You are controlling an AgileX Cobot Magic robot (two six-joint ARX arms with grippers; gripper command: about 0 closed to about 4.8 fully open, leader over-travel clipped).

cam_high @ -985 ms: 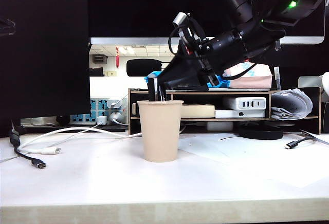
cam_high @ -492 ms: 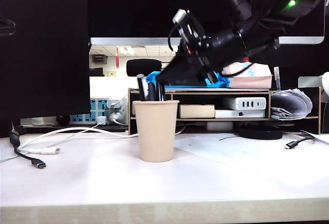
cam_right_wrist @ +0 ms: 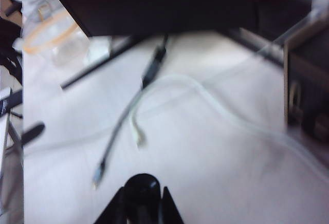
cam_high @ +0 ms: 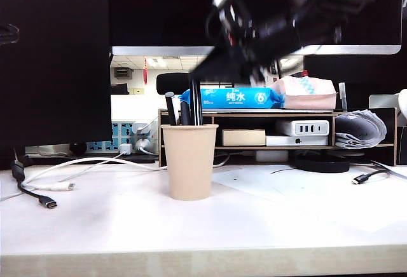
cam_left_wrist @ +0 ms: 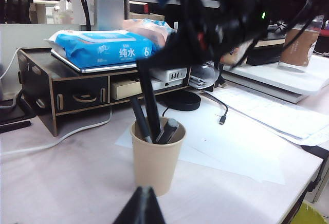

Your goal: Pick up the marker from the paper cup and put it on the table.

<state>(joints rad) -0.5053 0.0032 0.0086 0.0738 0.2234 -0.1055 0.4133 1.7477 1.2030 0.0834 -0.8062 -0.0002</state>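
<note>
Looking at the exterior view, the right gripper (cam_high: pixel 198 77) sits above the plain beige tapered paper cup (cam_high: pixel 189 161), motion-blurred, with its two fingers clamped on the top of the slim all-black marker (cam_high: pixel 195 102). The marker stands nearly upright, its lower end still down inside the cup, so it's lifted partway but not clear of the rim. Two other dark pens (cam_high: pixel 170 108) lean in the cup just beside it, on the left side in that view.

From the left wrist view you get the same thing from another angle: the marker (cam_left_wrist: pixel 149 98) rises tall out of the cup (cam_left_wrist: pixel 156 154), while the two shorter pens (cam_left_wrist: pixel 139 118) rest tilted against the rim. The right arm is a dark blur over it.

The right wrist view shows the rounded glossy cap end of the marker (cam_right_wrist: pixel 141 187) pinched between the right gripper's fingers (cam_right_wrist: pixel 114 208), with a white cable (cam_right_wrist: pixel 221 112) and a black cable lying on the wide white table (cam_right_wrist: pixel 195 172) below, all blurry.

The left gripper (cam_left_wrist: pixel 141 206) is held level above the table, back from the cup, its dark fingers pressed together with nothing between them.

The cup stands on the table (cam_high: pixel 286 226) in front of a small wooden shelf (cam_high: pixel 280 138) with a blue wipes pack (cam_high: pixel 232 98) on top.
</note>
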